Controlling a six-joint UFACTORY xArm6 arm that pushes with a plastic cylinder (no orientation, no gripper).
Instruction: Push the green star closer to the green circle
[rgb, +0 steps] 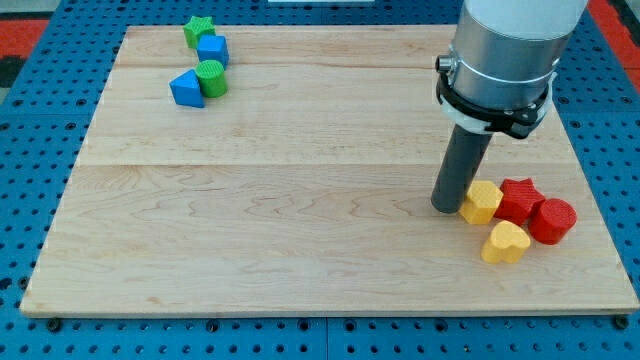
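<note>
The green star (198, 29) lies at the view's top left of the wooden board (300, 190). A blue cube (213, 49) sits right below it, between it and the green circle (211, 77). A blue triangle (186, 89) touches the circle's left side. My tip (445, 206) rests on the board at the view's right, far from the green blocks. It touches the left side of a yellow hexagon (482, 201).
A red star (518, 199), a red cylinder (551, 220) and a yellow heart (506, 242) cluster with the yellow hexagon at the view's lower right. The arm's grey body (505, 50) rises above the tip. Blue pegboard (30, 130) surrounds the board.
</note>
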